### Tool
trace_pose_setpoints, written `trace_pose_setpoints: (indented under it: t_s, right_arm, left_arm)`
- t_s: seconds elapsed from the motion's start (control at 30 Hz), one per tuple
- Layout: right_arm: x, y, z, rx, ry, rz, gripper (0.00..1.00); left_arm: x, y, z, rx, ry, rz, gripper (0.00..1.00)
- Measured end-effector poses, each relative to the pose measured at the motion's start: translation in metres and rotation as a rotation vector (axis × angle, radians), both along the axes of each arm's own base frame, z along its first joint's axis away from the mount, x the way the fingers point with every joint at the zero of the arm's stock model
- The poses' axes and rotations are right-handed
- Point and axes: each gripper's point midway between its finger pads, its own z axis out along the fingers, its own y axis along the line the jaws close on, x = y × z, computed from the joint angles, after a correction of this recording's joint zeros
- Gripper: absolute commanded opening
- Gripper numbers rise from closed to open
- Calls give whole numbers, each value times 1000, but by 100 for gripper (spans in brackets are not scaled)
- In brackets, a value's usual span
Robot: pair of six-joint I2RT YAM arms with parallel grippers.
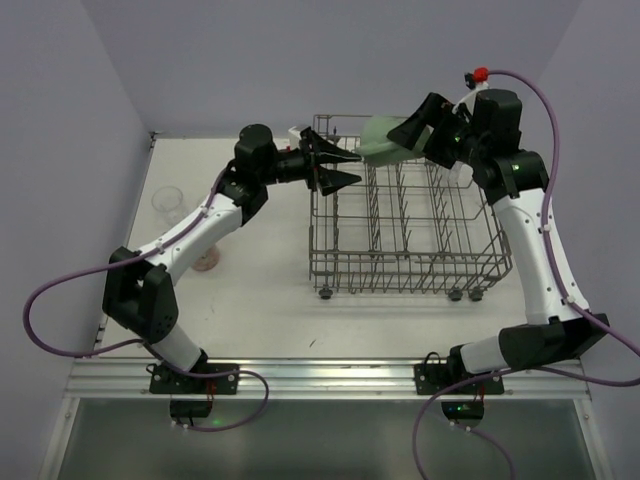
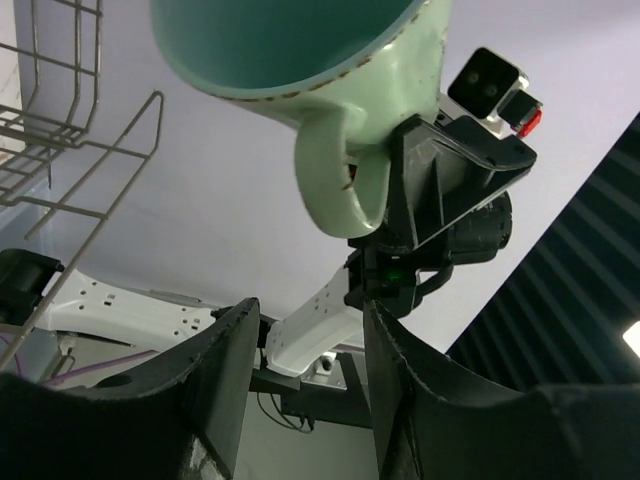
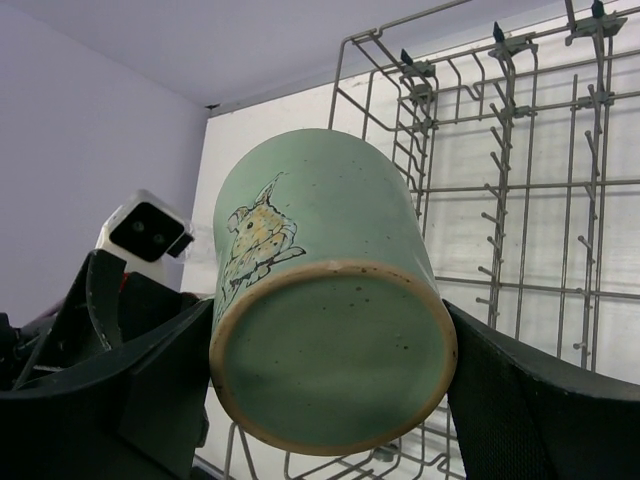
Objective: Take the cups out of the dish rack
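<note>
- Mint-green mug (image 3: 325, 330): nearest the right wrist lens, pale speckled base filling the view, small painted animal on the wall. Tilted on its side in the air above the far left corner of the dish rack (image 1: 410, 262), mouth turned toward the left hand (image 1: 345, 166), handle hanging low on the left wrist view.
- Right hand (image 1: 412, 128): closed wide on the mug's body, fingers (image 3: 540, 400) flanking it near the base.
- Left hand: roughly half open, nothing between the fingers. Just beside the mug's mouth and aimed at it; contact not apparent.
- Dish rack: grey wire with upright tines and small wheels, standing on the desk (image 1: 260, 300). No other cup seen among the tines from overhead.
- Clear glass tumbler (image 1: 167, 203): upright on the desk, well to the left of the rack.
- Pinkish cup (image 1: 208, 262): on the desk nearer the bases, partly hidden under the left arm (image 1: 200, 225).
- Step in hand, as a judgement: last cup out of the rack, clear of the tines and offered across for a handover.
- Next move, as a judgement: left hand onto the rim or handle and shut firmly before any release by the right, then a carry leftward and an upright set-down beside the other cups. Risk of a slip on the smooth glaze.
</note>
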Motion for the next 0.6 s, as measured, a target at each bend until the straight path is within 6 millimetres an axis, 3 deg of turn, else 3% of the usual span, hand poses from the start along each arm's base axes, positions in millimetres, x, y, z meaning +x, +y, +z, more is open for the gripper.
trace_pose_setpoints:
  t_s: [0.17,0.33,0.6]
  right_arm:
    - [-7,5,-6,8,4,27,0]
    - [-10,9,-15,10,25,47,0]
    - [-15,11,-10,16,1,66,0]
  left_arm:
    - [-3,-1,5,-24,-40,-22,50]
    - [2,-7,-5,-19,-28,-37,51]
    - [4,-12,-7,-31,-32,-45,50]
